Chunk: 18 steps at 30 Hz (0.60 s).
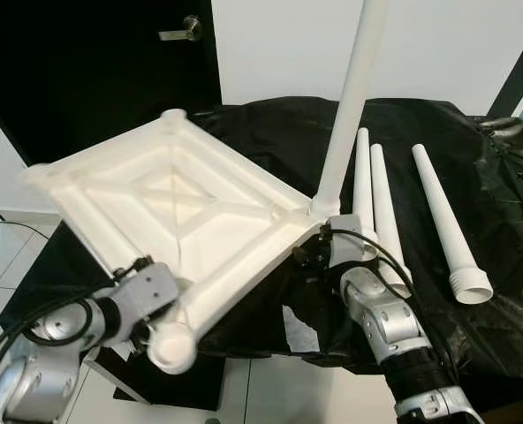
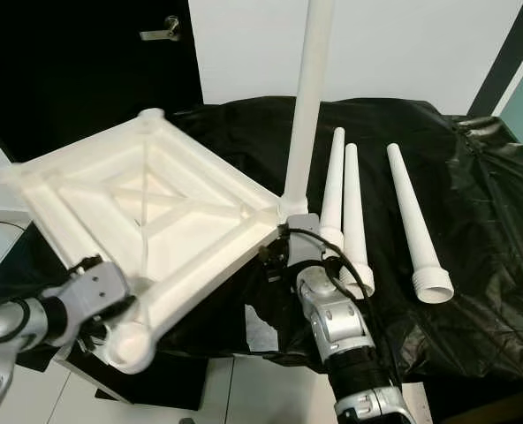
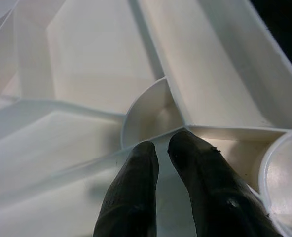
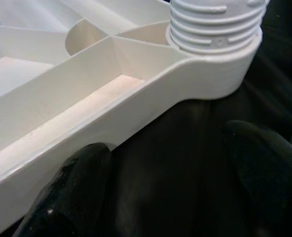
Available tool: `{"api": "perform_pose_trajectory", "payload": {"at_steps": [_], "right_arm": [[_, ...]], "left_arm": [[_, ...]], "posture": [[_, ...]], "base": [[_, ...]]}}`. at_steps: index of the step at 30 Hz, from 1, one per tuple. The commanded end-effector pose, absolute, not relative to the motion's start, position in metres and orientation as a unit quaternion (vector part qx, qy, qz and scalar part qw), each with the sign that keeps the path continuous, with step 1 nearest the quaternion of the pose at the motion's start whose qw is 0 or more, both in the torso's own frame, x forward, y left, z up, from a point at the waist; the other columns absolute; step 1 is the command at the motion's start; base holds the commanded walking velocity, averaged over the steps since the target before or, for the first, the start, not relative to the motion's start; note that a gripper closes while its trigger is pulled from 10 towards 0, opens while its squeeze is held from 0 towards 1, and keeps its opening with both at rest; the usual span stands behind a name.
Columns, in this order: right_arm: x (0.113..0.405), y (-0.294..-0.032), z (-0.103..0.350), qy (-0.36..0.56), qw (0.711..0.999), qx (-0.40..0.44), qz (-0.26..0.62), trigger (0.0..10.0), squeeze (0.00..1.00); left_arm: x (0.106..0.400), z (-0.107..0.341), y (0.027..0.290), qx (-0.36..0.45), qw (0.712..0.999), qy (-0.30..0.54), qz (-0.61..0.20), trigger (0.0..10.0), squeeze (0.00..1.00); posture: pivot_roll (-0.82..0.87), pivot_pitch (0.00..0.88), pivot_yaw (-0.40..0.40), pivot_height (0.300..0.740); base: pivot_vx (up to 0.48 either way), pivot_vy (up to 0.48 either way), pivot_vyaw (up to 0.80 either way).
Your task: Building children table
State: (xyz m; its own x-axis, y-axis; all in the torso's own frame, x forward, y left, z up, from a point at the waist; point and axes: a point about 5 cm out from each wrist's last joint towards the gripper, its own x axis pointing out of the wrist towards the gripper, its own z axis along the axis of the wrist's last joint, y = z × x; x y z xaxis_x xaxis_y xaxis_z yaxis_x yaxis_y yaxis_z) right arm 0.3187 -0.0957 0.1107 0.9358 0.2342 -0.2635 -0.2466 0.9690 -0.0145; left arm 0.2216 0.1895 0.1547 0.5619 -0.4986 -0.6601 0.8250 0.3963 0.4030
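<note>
A white plastic tabletop lies upside down and tilted, its ribbed underside facing up, partly over the near left edge of a black-covered table. One white leg stands upright in its right corner socket. My left gripper is nearly shut, with nothing between its fingers, at a thin rib beside the near corner socket. My right gripper is open just below the tabletop's rim, close to the corner with the upright leg; its fingers are spread wide over the black cover.
Three loose white legs lie side by side on the cover right of the upright leg. A black door with a handle stands behind. A pale torn patch shows at the cover's front edge.
</note>
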Motion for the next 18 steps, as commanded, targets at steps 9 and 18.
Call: {"api": "perform_pose_trajectory", "payload": {"at_steps": [9,18], "right_arm": [[0.333,-0.079,0.119,0.105,0.981,-0.013,0.164,10.0,0.00],[0.337,-0.080,0.125,0.089,0.983,-0.016,0.162,10.0,0.00]], "left_arm": [[0.191,0.149,0.144,0.288,0.744,0.220,-0.562,10.0,0.00],[0.214,0.155,0.133,0.321,0.801,0.183,-0.470,10.0,0.00]], "posture": [[0.08,0.000,-0.018,0.740],[0.09,0.000,-0.029,0.740]], "base": [[0.000,0.000,0.00],[0.000,0.000,0.00]]}}
